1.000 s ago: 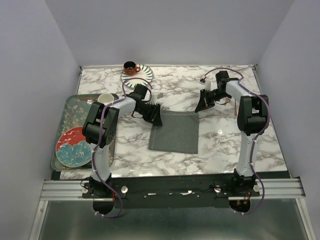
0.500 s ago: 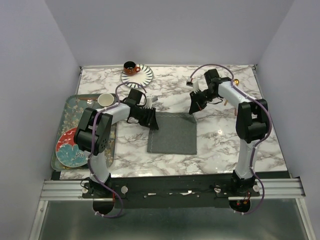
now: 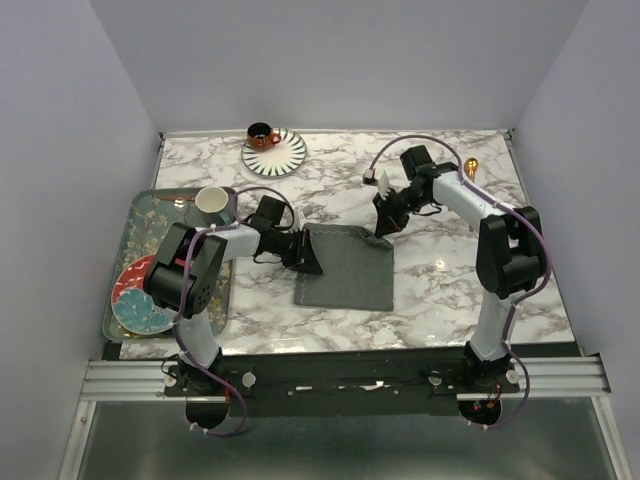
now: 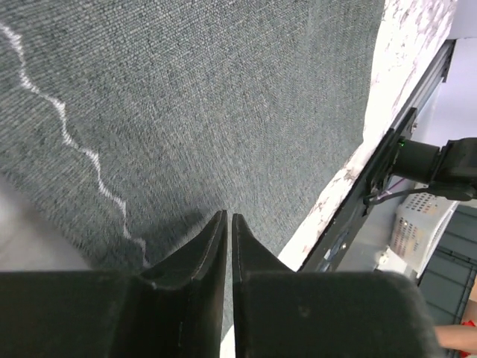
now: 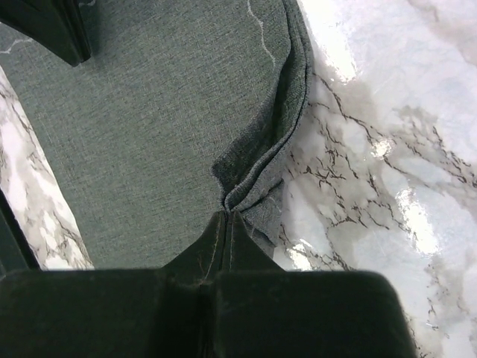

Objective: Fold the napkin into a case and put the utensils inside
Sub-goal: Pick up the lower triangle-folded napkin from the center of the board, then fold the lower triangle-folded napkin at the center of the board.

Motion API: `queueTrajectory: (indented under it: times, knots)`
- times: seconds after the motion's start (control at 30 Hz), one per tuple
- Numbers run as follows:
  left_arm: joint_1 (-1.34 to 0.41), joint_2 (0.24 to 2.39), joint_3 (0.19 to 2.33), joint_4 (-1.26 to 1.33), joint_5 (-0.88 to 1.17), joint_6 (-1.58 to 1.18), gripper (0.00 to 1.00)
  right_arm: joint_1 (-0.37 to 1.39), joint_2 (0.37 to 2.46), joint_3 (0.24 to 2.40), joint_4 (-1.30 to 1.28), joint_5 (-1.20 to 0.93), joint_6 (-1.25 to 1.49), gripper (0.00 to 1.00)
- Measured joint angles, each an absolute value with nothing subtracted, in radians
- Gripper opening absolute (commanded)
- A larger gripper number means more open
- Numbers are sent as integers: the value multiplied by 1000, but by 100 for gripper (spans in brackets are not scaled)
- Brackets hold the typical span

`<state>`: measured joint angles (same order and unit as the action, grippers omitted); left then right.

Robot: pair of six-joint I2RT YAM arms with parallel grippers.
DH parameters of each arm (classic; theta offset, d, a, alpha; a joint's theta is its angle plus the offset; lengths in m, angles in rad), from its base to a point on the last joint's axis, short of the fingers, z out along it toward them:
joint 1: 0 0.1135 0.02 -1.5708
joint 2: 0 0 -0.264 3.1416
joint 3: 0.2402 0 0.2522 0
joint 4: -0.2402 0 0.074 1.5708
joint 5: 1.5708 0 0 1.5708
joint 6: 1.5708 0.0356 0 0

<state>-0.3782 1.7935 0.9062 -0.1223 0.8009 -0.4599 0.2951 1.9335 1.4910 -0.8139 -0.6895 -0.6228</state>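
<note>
The dark grey napkin (image 3: 345,275) lies flat on the marble table. It fills much of the left wrist view (image 4: 223,97) and about half of the right wrist view (image 5: 149,127). My right gripper (image 3: 381,232) is shut on its far right corner, where the cloth bunches at the tips (image 5: 232,214). My left gripper (image 3: 310,264) stands over the napkin's left edge. Its jaws (image 4: 228,216) are together but for a thin slit, and no cloth shows between them. One gold utensil head (image 3: 470,167) shows at the back right, beyond the right arm. No folded case shows.
An orange cup on a striped saucer (image 3: 272,150) stands at the back. A patterned tray (image 3: 135,225) at the left holds a white cup (image 3: 212,200) and a red and blue plate (image 3: 140,295).
My left gripper has slid toward the front along the napkin's left edge and its jaws have narrowed. My right gripper has moved left and nearer with the far right corner.
</note>
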Motion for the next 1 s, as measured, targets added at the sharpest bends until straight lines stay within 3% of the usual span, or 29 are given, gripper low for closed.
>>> queueTrajectory:
  times: [0.23,1.0]
  knots:
    - [-385,1860,916,-106,768,-544,0,310,1869,1398,-805,-692,-697,1]
    - [-379,1876,928,-101,768,-606,2,445,1724,1045,-718,-606,-943,0]
